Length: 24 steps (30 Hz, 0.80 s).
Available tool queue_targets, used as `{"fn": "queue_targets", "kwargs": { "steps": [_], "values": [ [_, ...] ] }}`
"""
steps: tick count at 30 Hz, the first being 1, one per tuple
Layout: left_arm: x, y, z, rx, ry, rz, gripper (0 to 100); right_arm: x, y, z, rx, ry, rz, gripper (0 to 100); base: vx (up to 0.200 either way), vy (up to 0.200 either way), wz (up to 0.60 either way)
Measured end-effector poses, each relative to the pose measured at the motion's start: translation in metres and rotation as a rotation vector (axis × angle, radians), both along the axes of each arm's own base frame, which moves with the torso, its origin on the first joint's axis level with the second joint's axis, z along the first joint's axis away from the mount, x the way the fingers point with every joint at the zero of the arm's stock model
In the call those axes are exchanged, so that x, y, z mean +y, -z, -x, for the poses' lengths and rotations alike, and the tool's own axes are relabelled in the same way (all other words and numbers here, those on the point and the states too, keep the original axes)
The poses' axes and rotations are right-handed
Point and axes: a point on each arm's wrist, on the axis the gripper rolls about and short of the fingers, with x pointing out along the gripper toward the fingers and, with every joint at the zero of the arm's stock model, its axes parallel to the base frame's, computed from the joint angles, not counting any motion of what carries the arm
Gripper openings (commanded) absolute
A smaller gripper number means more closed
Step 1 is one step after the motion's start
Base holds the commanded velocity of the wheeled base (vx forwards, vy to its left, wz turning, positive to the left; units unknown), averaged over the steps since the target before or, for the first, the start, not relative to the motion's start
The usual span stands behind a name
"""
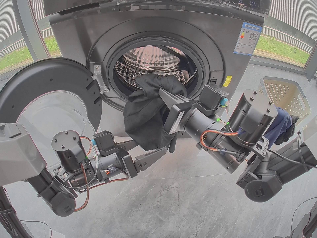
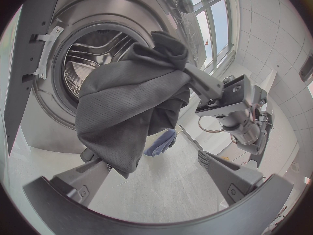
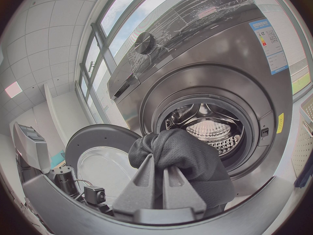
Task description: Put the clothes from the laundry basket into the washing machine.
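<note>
A black mesh garment (image 1: 145,116) hangs in front of the washing machine's open drum (image 1: 152,61), its top bunched at the lower rim of the opening. My right gripper (image 1: 164,95) is shut on that bunched top, its fingers (image 3: 146,180) pinching the cloth (image 3: 182,150). My left gripper (image 1: 152,146) stands open just under the garment's hanging hem (image 2: 114,160), and the cloth drapes against one finger (image 2: 84,177). The right gripper (image 2: 192,74) also shows in the left wrist view, holding the garment (image 2: 130,105) up. The laundry basket (image 1: 287,95) stands at the right with a blue garment (image 1: 279,124) hanging over its edge.
The machine's round door (image 1: 49,93) is swung fully open to the left, close beside my left arm. Grey tiled floor (image 1: 178,189) lies free in front of the machine. Windows run behind and to both sides.
</note>
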Motion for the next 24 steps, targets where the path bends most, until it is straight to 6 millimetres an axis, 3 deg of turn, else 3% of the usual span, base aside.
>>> {"fn": "queue_targets", "kwargs": {
  "steps": [13, 14, 24],
  "values": [
    [-0.006, 0.002, -0.019, -0.022, -0.073, 0.013, 100, 0.001, 0.002, 0.002, 0.004, -0.006, 0.005, 0, 0.000, 0.000, 0.00],
    [-0.007, 0.002, -0.020, -0.025, -0.076, 0.015, 0, 0.001, 0.003, 0.002, 0.005, -0.006, 0.008, 0, 0.000, 0.000, 0.00],
    [-0.011, 0.002, -0.020, -0.031, -0.071, 0.012, 0, 0.000, 0.004, 0.002, 0.010, -0.004, 0.011, 0, 0.000, 0.000, 0.00]
  ]
}}
